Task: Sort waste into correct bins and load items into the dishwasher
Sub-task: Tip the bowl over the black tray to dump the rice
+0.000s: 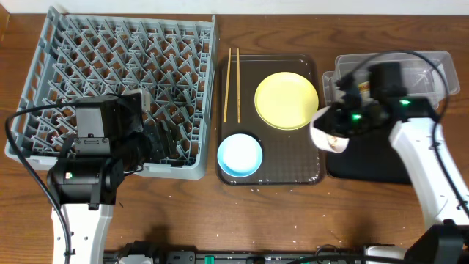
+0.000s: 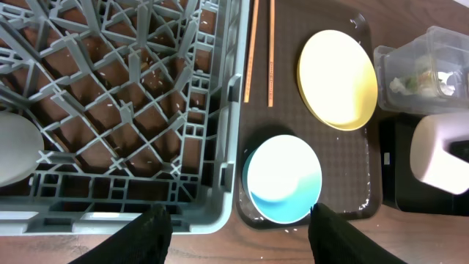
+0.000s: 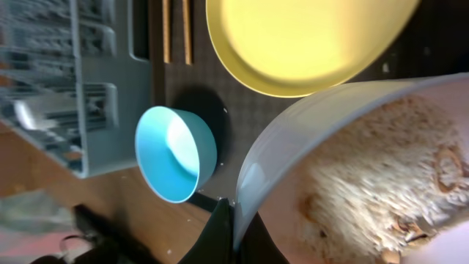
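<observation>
**Grey rack on the left, white bowl gripped over the black tray on the right**

Grey plastic dish rack fills the far-left corner of the bench and stops well short of the near edge. The left arm hangs over the rack's near-right part. The left gripper has its fingers partly open with nothing between them, above the rack's near rim and the tray next to it. A white rounded thing sits among the pegs at the edge of the left wrist view; what it is cannot be told.

Just right of the rack, at mid-bench, lies the dark brown serving tray. Two wooden chopsticks lie side by side along its left edge, running from far to near. The light blue bowl stands upright in its near-left corner. The yellow plate rests flat in its far-right part.

At that tray's right edge the right gripper pinches the rim of the white bowl. The bowl is held tilted, about over the left edge of the glossy black tray, and beige, rice-like grains with brown bits lie heaped inside it. The black tray lies towards the near-right of the bench. The clear plastic tub stands beyond it in the far-right corner. Pale crumpled waste lies in the tub, too small to sort out.
</observation>
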Tool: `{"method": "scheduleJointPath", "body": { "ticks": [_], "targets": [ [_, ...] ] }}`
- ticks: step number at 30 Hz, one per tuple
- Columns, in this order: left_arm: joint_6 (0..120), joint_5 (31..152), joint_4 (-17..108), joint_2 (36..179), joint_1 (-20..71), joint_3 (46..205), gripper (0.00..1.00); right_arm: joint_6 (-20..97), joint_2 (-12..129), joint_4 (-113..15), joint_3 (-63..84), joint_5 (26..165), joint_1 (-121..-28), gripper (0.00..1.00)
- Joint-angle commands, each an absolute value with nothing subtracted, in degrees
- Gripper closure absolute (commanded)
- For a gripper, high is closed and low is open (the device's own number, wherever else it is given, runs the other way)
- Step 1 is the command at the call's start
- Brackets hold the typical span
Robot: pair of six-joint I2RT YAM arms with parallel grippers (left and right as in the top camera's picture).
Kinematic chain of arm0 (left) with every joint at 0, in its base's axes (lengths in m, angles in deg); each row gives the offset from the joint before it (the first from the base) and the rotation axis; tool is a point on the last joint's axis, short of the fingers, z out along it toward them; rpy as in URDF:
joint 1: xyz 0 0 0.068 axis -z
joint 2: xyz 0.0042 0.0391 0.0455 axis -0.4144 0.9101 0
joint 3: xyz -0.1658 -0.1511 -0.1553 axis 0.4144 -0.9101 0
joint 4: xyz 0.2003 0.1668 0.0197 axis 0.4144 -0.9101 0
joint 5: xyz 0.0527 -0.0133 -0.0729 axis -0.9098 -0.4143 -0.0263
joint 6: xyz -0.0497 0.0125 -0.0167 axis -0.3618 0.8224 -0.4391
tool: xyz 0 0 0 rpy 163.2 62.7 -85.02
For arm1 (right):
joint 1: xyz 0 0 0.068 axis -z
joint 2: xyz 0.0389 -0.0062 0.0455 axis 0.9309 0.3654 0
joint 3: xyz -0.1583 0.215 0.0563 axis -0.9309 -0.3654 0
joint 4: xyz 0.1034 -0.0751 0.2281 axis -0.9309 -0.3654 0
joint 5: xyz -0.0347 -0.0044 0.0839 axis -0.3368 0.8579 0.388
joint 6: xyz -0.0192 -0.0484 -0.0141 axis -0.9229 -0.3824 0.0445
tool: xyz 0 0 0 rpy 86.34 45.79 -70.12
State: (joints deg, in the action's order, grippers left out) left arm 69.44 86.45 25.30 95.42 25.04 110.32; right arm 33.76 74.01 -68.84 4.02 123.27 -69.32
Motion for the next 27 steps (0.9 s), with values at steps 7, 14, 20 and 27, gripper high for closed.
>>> {"method": "scheduleJointPath", "body": {
  "ticks": [7, 14, 20, 27],
  "targets": [
    [70.4, 85.1, 25.2, 95.5, 25.3, 111.7, 0.39, 23.6, 76.2, -58.0, -6.2, 152.9, -52.1, 0.99],
    [70.4, 85.1, 25.3, 95.5, 25.3, 111.7, 0.39, 27.7, 76.2, -47.6, -15.0, 162.1, -43.1, 0.99],
    [70.4, 85.0, 25.3, 95.5, 25.3, 111.7, 0.38, 24.4, 76.2, -38.9, -20.6, 175.9, -35.6, 0.99],
    [70.4, 85.0, 25.3, 95.5, 25.3, 111.7, 0.38, 24.2, 76.2, -38.2, -21.8, 176.0, -32.9, 0.99]
  ]
}}
